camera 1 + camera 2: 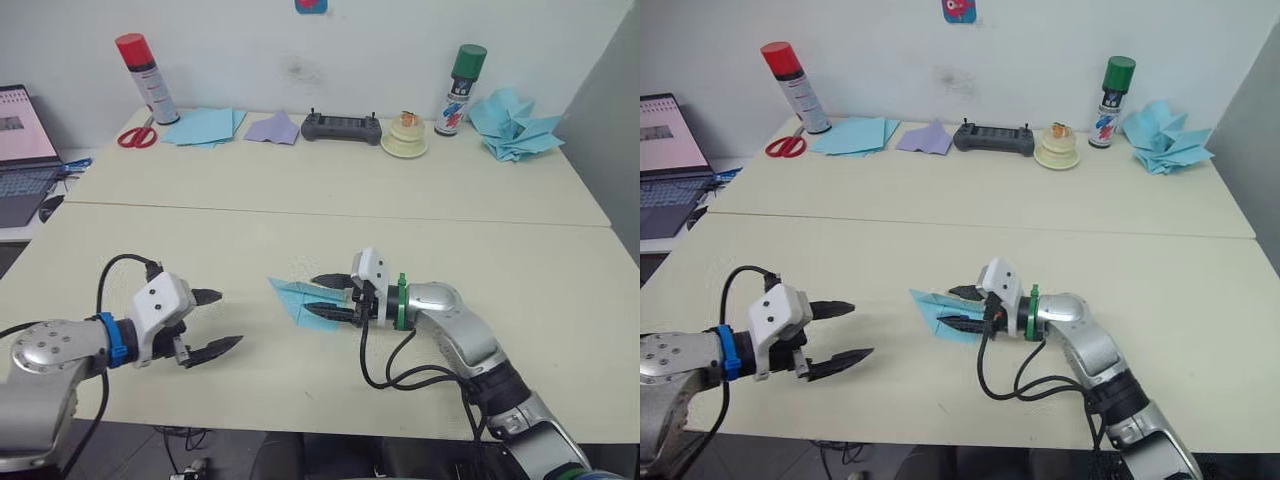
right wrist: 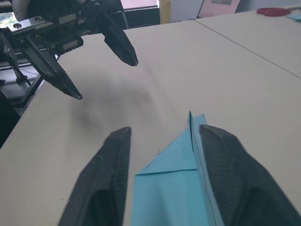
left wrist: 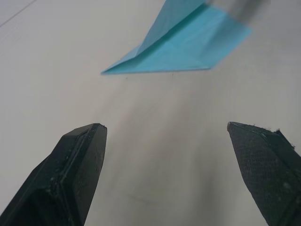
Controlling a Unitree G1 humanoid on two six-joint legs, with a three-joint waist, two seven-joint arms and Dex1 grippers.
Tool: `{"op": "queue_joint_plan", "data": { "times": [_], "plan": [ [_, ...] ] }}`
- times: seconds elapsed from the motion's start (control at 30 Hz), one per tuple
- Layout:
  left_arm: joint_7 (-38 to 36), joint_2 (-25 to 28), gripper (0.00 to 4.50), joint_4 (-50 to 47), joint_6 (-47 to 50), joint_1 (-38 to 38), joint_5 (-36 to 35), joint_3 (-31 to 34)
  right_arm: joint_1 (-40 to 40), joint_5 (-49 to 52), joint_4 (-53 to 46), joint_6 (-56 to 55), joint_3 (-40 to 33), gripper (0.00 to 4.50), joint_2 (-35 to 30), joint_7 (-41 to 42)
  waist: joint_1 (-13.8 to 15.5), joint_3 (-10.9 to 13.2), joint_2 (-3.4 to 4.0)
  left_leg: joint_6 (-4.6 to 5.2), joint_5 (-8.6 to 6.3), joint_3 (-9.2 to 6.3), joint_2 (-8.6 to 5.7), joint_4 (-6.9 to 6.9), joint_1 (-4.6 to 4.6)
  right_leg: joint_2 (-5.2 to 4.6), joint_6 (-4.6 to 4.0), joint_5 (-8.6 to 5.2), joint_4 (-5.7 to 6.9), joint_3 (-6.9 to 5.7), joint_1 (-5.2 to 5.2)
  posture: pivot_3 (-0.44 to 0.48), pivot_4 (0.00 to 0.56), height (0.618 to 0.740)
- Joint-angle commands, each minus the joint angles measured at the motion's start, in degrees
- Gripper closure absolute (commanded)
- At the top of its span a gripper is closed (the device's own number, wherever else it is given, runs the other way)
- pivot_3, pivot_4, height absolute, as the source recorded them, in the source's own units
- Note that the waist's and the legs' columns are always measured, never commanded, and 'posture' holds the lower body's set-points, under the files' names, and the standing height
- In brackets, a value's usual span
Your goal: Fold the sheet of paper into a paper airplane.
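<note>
Two cream tables (image 1: pixel 420 195) abut below a white wall (image 1: pixel 300 50).

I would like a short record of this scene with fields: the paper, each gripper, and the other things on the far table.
paper: light-blue paper airplane, partly folded, lying on the near table
right gripper: open, fingers on both sides of the paper
left gripper: open, apart from the paper
far table: two spray cans, scissors, stack of blue sheets, lavender dart, controller, heap of blue darts
</note>
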Motion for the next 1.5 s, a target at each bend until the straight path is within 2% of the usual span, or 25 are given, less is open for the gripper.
{"op": "queue_joint_plan", "data": {
  "times": [0.03,0.13,0.3,0.5,0.63,0.73,0.9,1.03,1.23,1.4,1.5],
  "plan": [
    [2.3,0.5,0.00,-1.7,0.0,-1.2,-1.1,-0.5,-0.8,-1.6,0.8,-4.1,0.0,3.44,-0.3,0.4,0.0,0.0,0.00,0.00,0.00,0.00,0.00,0.00,0.00,0.00,-0.04,0.03,0.00,0.01,0.00,0.000,0.150,0.740],
    [3.4,0.8,0.00,-1.0,-0.6,-2.6,-1.2,-1.9,-0.6,-3.5,2.5,-8.5,0.0,4.48,-1.6,0.9,0.0,0.0,0.00,0.00,0.00,-0.02,0.02,-0.05,0.05,0.02,-0.22,0.13,0.01,-0.02,-0.01,0.000,0.150,0.740],
    [4.4,0.7,0.00,-0.9,1.9,-6.9,-4.3,-3.2,1.7,-3.3,0.6,-13.2,-0.5,4.48,-7.1,5.8,0.2,0.0,0.00,0.00,0.00,-0.01,0.02,-0.07,0.08,0.03,-0.22,0.12,0.00,-0.02,0.01,0.000,0.150,0.740],
    [6.0,-0.3,0.00,-0.7,4.6,-13.1,-5.6,-8.9,5.3,-2.6,-4.6,-10.1,0.3,4.48,-12.3,9.0,0.0,0.0,0.00,0.00,0.00,0.01,0.00,-0.07,0.11,0.03,-0.17,0.10,-0.01,0.02,0.04,0.000,0.150,0.740],
    [8.8,-3.1,0.00,1.9,3.5,-18.7,-2.5,-15.3,6.6,-2.0,-7.4,-2.3,1.5,4.48,-12.1,8.0,0.0,0.0,0.00,0.00,0.00,-0.01,0.01,-0.08,0.18,0.06,-0.04,0.02,0.03,0.02,0.07,0.000,0.150,0.740],
    [10.9,-5.1,0.00,3.7,3.4,-21.1,-0.9,-18.6,6.9,-2.6,-7.8,-2.7,2.2,4.48,-12.1,8.6,-0.1,0.0,0.00,0.00,0.00,0.01,0.00,-0.07,0.19,0.08,-0.05,0.02,0.03,0.07,0.07,0.000,0.150,0.740],
    [11.2,-7.0,0.00,6.1,1.1,-20.4,0.8,-22.8,7.6,-1.6,-9.7,-2.9,1.9,4.48,-12.4,9.7,-0.1,0.0,0.00,0.00,0.00,0.04,-0.01,-0.08,0.19,0.08,-0.06,0.03,0.01,0.11,0.07,0.000,0.150,0.740],
    [9.8,-7.1,0.89,8.0,-2.3,-19.8,1.5,-24.5,8.1,0.9,-11.9,-1.0,1.5,4.50,-12.5,10.8,0.0,0.0,0.00,0.01,0.00,0.01,0.00,-0.09,0.19,0.08,-0.05,0.02,0.02,0.09,0.06,0.000,0.150,0.740],
    [7.4,-7.8,2.84,10.6,-4.0,-20.0,-0.3,-25.0,8.3,0.8,-11.4,-0.9,2.1,4.50,-12.6,11.0,0.0,0.0,0.00,0.01,0.00,0.02,-0.02,-0.07,0.19,0.08,0.04,-0.02,0.02,0.09,0.07,0.000,0.150,0.740],
    [4.8,-6.4,4.37,9.0,-2.7,-18.4,-2.0,-25.1,8.8,-0.1,-10.8,-1.9,2.7,4.50,-12.9,11.2,0.0,0.0,0.00,0.01,0.00,0.02,-0.01,-0.09,0.19,0.08,0.04,-0.03,0.01,0.09,0.07,0.000,0.150,0.740],
    [3.8,-4.9,4.45,8.9,-1.7,-17.7,-0.9,-26.1,9.1,-0.6,-10.2,-2.9,3.0,4.50,-13.0,11.3,0.0,0.0,0.00,0.01,0.00,0.02,-0.01,-0.09,0.19,0.08,0.04,-0.03,0.01,0.08,0.07,0.000,0.150,0.740]
  ]
}}
